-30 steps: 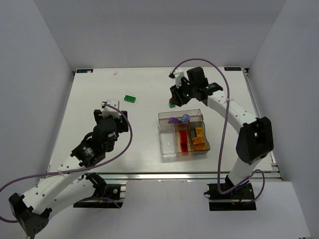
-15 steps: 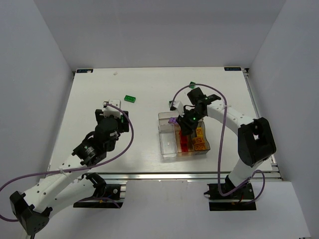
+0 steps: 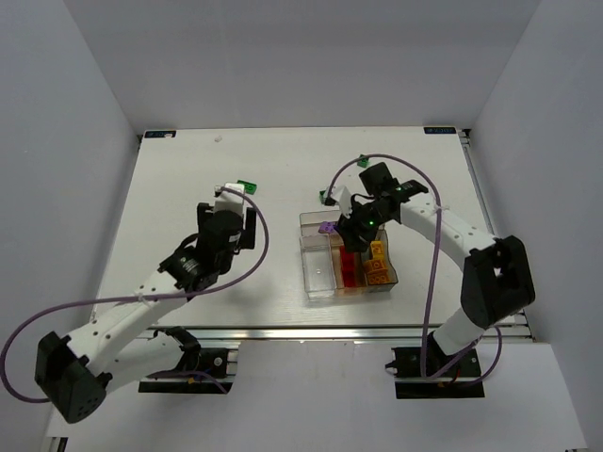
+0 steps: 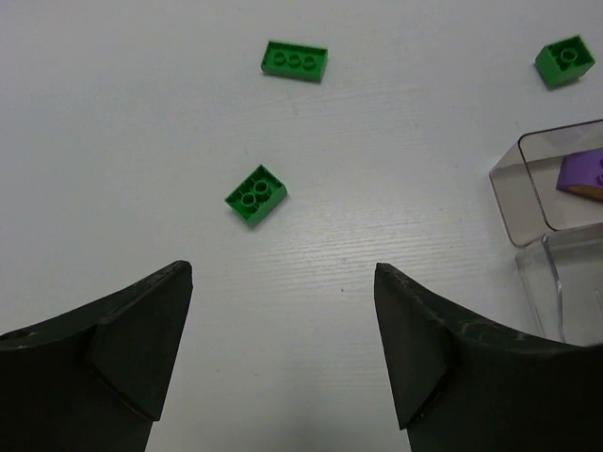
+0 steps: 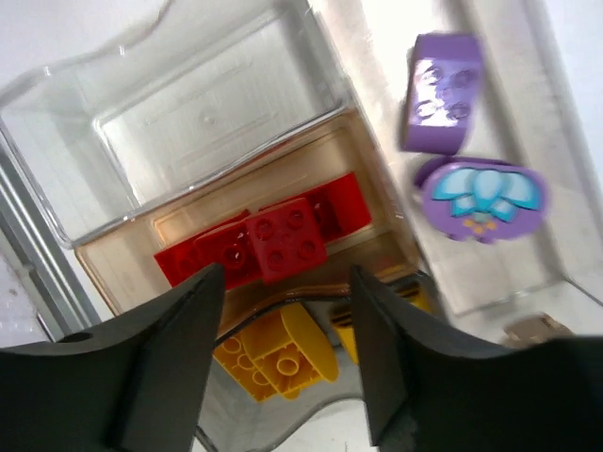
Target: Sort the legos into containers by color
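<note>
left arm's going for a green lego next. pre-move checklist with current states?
1. Left gripper open, nothing between the fingers: ok.
2. Target lined up: the nearest green lego lies ahead of the gap, slightly left of centre, studs down: ok.
3. Room around it: the far green lego and the corner green lego lie well apart from it: ok.
4. Compartment free for green: the clear compartment is empty: ok.
5. Drop-off path free: the right gripper hangs open over the amber compartment, next to the clear one: not ok.
</note>
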`<state>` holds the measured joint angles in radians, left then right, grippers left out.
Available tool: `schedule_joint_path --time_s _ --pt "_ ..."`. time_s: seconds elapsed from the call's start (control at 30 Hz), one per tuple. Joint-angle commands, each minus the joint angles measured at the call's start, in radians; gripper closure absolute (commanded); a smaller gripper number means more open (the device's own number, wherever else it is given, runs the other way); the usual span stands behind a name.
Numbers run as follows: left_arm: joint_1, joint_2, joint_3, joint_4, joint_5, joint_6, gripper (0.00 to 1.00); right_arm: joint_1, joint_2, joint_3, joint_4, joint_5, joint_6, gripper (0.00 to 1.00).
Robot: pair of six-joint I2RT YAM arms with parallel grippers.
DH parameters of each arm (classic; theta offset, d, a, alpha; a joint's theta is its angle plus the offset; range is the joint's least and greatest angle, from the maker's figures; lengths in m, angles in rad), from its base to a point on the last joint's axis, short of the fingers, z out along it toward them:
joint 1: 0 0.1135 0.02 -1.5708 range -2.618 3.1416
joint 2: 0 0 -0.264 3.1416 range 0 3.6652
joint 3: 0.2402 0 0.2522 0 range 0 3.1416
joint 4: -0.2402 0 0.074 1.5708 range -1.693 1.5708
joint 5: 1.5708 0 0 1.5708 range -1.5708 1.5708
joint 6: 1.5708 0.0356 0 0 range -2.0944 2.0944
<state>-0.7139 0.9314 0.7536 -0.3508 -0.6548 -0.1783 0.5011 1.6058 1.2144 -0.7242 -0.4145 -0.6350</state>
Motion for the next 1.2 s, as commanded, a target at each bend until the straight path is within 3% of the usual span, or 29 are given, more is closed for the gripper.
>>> schedule_joint_path --time_s 0.0,0.03,0.07,0.1,0.13,0.17,0.2,0.23,0.27,0.3,0.33,0.37,0.4,0.47,0.6,0.67,0.83,1.17 --pt "0.054 0.096 0.076 -0.062 0.114 -0.088 0.15 -0.006 -0.125 0.022 0.118 0.031 0.078 0.4" --pt "0.071 0.121 0.091 -0.074 0.145 -0.107 0.18 -0.009 -0.163 -0.024 0.174 0.067 0.119 0.75" --pt "0.086 0.144 0.111 -0.083 0.187 -0.121 0.23 -0.009 -0.247 -0.061 0.249 0.135 0.174 1.0" --pt "0.121 0.193 0.125 -0.089 0.222 -0.154 0.29 -0.015 -0.288 -0.102 0.391 0.284 0.231 1.0" --pt "0.142 0.216 0.139 -0.103 0.283 -0.173 0.5 -0.024 -0.334 -0.187 0.449 0.339 0.306 1.0" --pt "0.158 0.237 0.15 -0.105 0.309 -0.185 0.58 -0.032 -0.366 -0.229 0.503 0.408 0.351 1.0" --pt "0.197 0.279 0.176 -0.106 0.334 -0.213 0.65 -0.05 -0.43 -0.265 0.572 0.525 0.395 1.0" --pt "0.218 0.293 0.188 -0.106 0.372 -0.228 0.73 -0.062 -0.454 -0.292 0.586 0.52 0.45 1.0" --pt "0.238 0.314 0.199 -0.108 0.386 -0.237 0.73 -0.073 -0.487 -0.329 0.588 0.496 0.469 0.98" --pt "0.261 0.337 0.232 -0.115 0.399 -0.269 0.71 -0.091 -0.495 -0.338 0.576 0.432 0.492 0.92" --pt "0.305 0.393 0.252 -0.138 0.409 -0.286 0.5 -0.114 -0.501 -0.345 0.565 0.389 0.542 0.81" --pt "0.326 0.429 0.274 -0.158 0.412 -0.321 0.36 -0.13 -0.503 -0.351 0.562 0.349 0.561 0.8" --pt "0.364 0.499 0.32 -0.187 0.423 -0.332 0.16 -0.172 -0.504 -0.364 0.566 0.289 0.584 0.79" --pt "0.395 0.573 0.369 -0.211 0.44 -0.352 0.08 -0.219 -0.501 -0.368 0.562 0.258 0.594 0.78" --pt "0.458 0.705 0.45 -0.227 0.517 -0.374 0.02 -0.274 -0.537 -0.383 0.545 0.195 0.604 0.7" --pt "0.481 0.762 0.489 -0.266 0.535 -0.458 0.02 -0.3 -0.567 -0.394 0.549 0.186 0.604 0.68" --pt "0.492 0.816 0.553 -0.372 0.431 -0.61 0.02 -0.335 -0.59 -0.406 0.554 0.157 0.603 0.67" --pt "0.492 0.946 0.635 -0.424 0.422 -0.639 0.02 -0.384 -0.603 -0.411 0.548 0.114 0.606 0.67"
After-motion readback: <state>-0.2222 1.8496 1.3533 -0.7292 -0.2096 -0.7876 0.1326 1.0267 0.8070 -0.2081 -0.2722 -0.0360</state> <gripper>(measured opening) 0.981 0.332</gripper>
